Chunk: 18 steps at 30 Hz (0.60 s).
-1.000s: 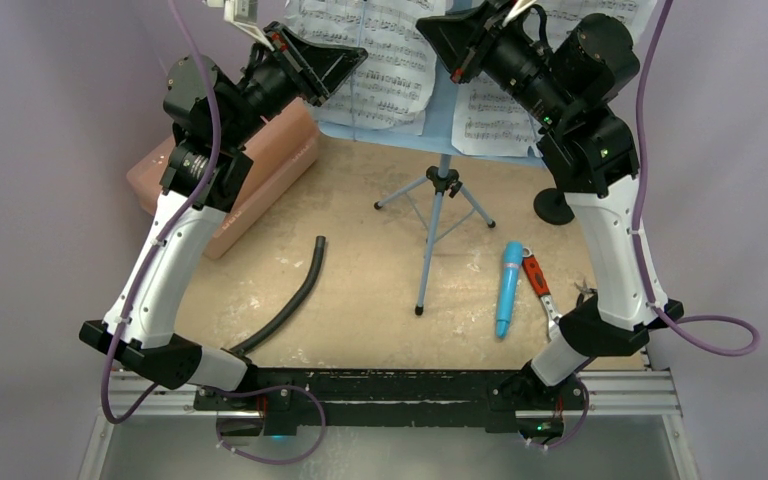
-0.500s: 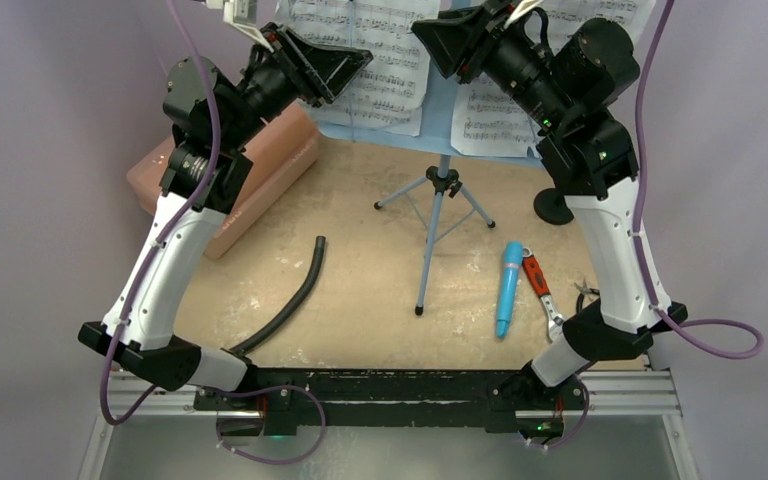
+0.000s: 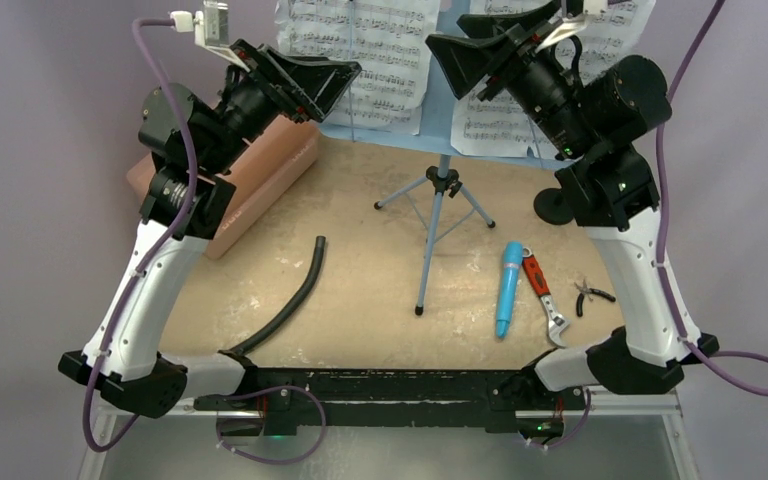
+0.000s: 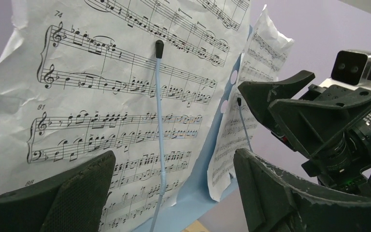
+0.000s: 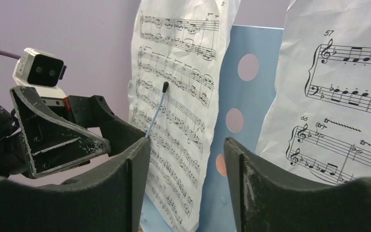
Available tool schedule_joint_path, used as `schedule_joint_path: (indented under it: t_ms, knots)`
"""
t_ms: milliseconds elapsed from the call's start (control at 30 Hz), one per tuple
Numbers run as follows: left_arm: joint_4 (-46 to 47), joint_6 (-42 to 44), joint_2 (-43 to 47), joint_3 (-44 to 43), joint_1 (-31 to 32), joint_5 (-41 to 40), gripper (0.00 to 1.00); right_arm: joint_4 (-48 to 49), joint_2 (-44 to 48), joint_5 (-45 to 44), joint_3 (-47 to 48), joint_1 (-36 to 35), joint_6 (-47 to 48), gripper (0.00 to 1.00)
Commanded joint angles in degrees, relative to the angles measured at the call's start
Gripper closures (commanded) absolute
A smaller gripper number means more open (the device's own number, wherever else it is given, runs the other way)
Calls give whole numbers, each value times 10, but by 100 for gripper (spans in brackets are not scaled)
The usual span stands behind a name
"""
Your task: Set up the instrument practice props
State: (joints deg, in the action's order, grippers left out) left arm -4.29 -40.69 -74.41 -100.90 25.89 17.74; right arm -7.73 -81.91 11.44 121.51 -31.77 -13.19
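The left end effector and right end effector both hover with fingers apart, gripping nothing, before the two sheet-music pages on the music stand at the desk's 12 o'clock, while the microphone lies at 4 o'clock.

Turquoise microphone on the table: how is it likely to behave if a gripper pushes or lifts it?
The microphone is a slim round tube lying flat, so a sideways push would probably roll it, perhaps against the red-handled wrench beside it. It looks like smooth plastic, so it is likely light and somewhat slippery when held.
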Motion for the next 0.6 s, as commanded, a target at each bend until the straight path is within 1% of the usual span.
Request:
schedule_joint_path:
  t_ms: [0, 100, 233, 367, 567]
  knots:
    - [34, 14, 36, 26, -1, -29, 7, 90, 45, -1, -57, -1, 1, 33]
    - [54, 16, 50, 42, -1, -38, 5, 104, 59, -1, -83, -1, -1, 26]
    - [62, 19, 65, 58, -1, -50, 4, 120, 79, 14, -114, -1, 11, 15]
    - [64, 21, 77, 69, -2, -59, 3, 162, 108, 17, -160, -1, 26, 3]
    - [63, 25, 89, 81, -1, -67, 2, 184, 126, 20, -187, -1, 29, 2]
